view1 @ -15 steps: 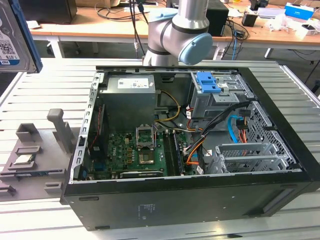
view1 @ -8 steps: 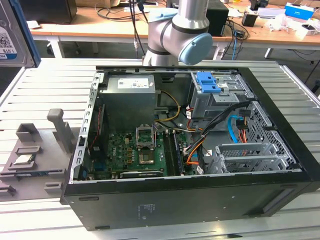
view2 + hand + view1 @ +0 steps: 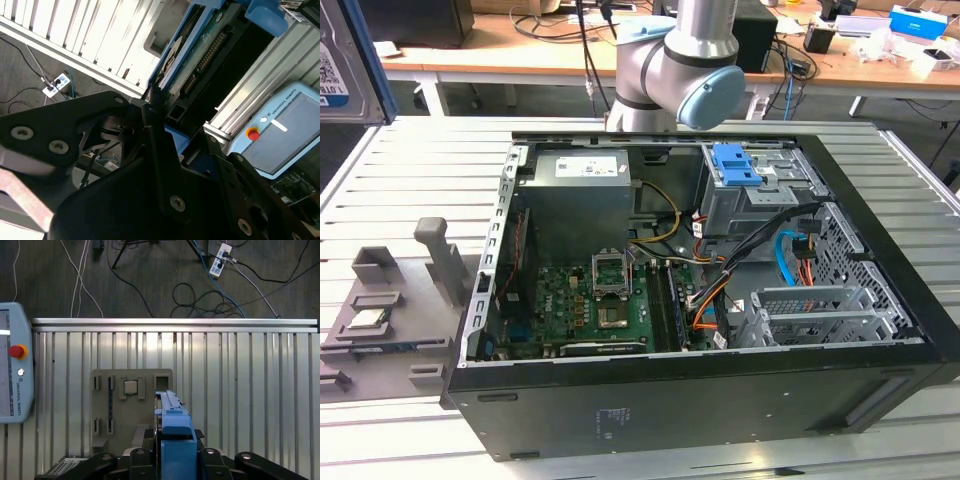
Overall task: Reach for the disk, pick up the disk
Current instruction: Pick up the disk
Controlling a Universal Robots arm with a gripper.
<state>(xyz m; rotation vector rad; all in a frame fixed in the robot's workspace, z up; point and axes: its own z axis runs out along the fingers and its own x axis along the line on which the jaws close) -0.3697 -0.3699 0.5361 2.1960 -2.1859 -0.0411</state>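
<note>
Within my gripper (image 3: 172, 436), pinched tight, the disk (image 3: 169, 402) stands on edge. Well below it lies a grey fixture tray (image 3: 102, 405).

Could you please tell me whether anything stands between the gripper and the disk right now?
Nothing visible does. In the first wrist view the disk sits edge-on directly between the jaws of the gripper, which close against its blue bracket, above the slatted table.

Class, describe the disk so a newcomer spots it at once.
From the open computer case, go to the upper corner on the exterior view's left. There is the disk: flat, silver, barcode-labelled, edged in blue, unlike the all-blue latch on the drive cage.
</note>
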